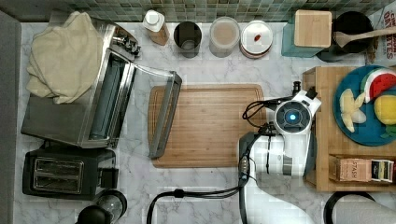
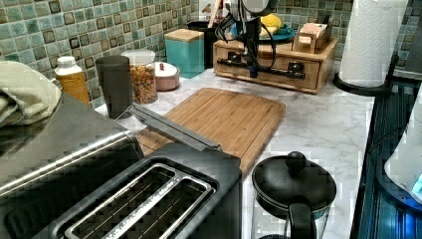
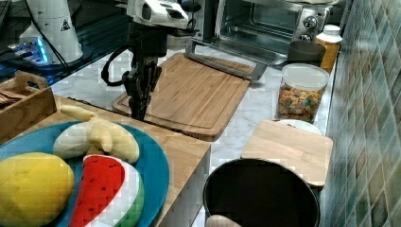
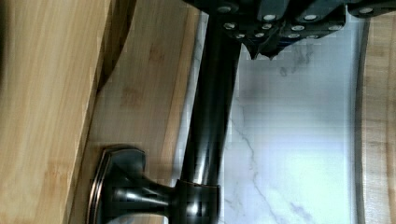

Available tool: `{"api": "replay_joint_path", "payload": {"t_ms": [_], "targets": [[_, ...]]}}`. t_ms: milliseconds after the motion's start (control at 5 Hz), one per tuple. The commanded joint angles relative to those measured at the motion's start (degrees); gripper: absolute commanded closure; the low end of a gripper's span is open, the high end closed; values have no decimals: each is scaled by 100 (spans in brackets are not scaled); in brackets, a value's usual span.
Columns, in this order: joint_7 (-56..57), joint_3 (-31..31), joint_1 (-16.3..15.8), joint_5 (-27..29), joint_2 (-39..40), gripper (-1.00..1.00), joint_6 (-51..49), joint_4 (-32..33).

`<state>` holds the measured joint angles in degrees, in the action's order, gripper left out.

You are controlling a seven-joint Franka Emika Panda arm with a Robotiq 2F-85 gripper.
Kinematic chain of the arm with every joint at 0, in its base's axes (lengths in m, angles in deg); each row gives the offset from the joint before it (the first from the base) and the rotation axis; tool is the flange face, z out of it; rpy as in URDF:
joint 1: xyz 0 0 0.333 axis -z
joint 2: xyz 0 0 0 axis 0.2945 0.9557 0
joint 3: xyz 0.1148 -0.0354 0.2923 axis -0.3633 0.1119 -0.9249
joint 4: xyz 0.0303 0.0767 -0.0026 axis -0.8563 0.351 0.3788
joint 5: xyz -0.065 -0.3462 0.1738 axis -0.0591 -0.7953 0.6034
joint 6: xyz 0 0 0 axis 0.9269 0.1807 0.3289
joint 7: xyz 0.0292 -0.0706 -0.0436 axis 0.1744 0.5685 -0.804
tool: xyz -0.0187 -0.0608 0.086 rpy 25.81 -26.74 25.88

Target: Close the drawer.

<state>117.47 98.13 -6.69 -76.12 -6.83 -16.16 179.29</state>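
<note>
The drawer (image 2: 311,74) sits in the light-wood stand at the far end of the counter in the left view, its front panel about flush with the stand's face. Its black bar handle (image 2: 278,70) runs across the front on two posts. My gripper (image 2: 253,73) hangs straight down in front of the handle's middle, fingers shut and empty. In the wrist view the handle (image 4: 210,116) runs along the drawer front (image 4: 140,93), and the gripper (image 4: 261,51) sits right beside the bar. In the right view the gripper (image 3: 138,112) points down just off the stand's edge.
A bamboo cutting board (image 1: 208,123) lies just behind the gripper on the marble counter. The stand top (image 1: 327,140) carries a blue plate (image 1: 364,135) of toy fruit and a tea box (image 1: 359,169). The toaster oven door (image 1: 163,114) hangs open over the board's far side.
</note>
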Motion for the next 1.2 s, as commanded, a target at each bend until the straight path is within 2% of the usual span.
{"api": "replay_joint_path", "payload": {"t_ms": [200, 1200], "targets": [[313, 905, 961, 31, -38, 100, -120, -663], [334, 976, 892, 62, -30, 100, -113, -662]]}}
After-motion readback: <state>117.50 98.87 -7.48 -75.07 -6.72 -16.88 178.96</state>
